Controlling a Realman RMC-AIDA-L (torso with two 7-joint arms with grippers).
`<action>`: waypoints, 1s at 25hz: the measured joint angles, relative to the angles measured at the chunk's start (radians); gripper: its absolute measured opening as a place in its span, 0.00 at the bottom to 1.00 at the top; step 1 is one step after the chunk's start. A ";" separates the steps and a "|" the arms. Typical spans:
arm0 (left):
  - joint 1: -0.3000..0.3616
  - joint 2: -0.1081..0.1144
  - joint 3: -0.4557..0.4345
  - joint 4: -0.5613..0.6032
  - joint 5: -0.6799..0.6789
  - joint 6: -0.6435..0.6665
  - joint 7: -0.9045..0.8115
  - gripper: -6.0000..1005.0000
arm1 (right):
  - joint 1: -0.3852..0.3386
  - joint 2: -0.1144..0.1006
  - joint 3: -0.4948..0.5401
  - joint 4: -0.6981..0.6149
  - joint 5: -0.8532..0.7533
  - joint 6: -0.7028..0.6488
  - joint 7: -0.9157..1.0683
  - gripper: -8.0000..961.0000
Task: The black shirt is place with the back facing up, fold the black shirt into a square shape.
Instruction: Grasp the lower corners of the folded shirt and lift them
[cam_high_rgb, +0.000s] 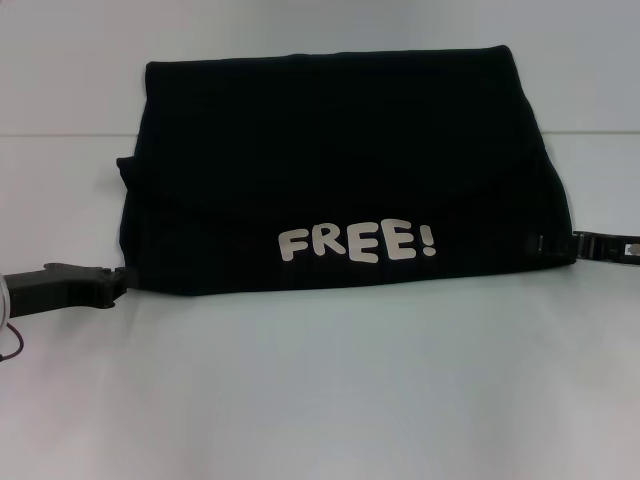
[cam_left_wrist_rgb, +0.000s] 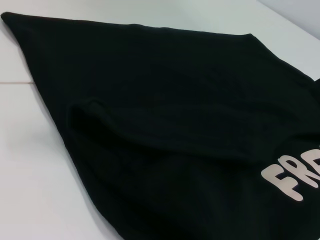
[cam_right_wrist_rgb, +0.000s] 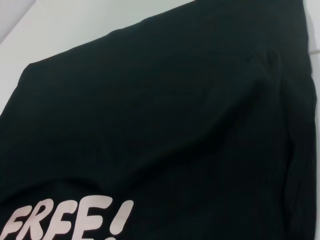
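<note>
The black shirt (cam_high_rgb: 340, 150) lies across the middle of the white table, folded into a wide band. Its near flap shows the white lettering "FREE!" (cam_high_rgb: 357, 243). My left gripper (cam_high_rgb: 122, 280) sits at the shirt's near left corner, touching the fabric edge. My right gripper (cam_high_rgb: 560, 245) is at the near right corner, its tip over the cloth. Black cloth (cam_left_wrist_rgb: 175, 125) with part of the lettering (cam_left_wrist_rgb: 295, 180) fills the left wrist view. The right wrist view shows the shirt (cam_right_wrist_rgb: 175, 110) and the lettering (cam_right_wrist_rgb: 65, 220) too. Neither wrist view shows fingers.
The white table (cam_high_rgb: 320, 400) stretches bare in front of the shirt toward me. The white table top continues behind the shirt's far edge. A red cable (cam_high_rgb: 12, 335) hangs by my left arm at the frame's edge.
</note>
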 joint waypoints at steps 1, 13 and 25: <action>0.000 0.000 0.000 0.000 0.000 0.000 0.000 0.01 | -0.002 0.000 -0.001 0.000 0.000 0.001 0.000 0.75; 0.000 0.000 0.000 -0.003 -0.002 -0.002 0.003 0.01 | -0.014 0.004 0.000 0.002 0.002 0.038 -0.001 0.70; 0.001 -0.002 0.000 -0.006 0.001 -0.001 0.009 0.01 | -0.036 -0.002 0.005 0.008 0.006 0.015 -0.001 0.59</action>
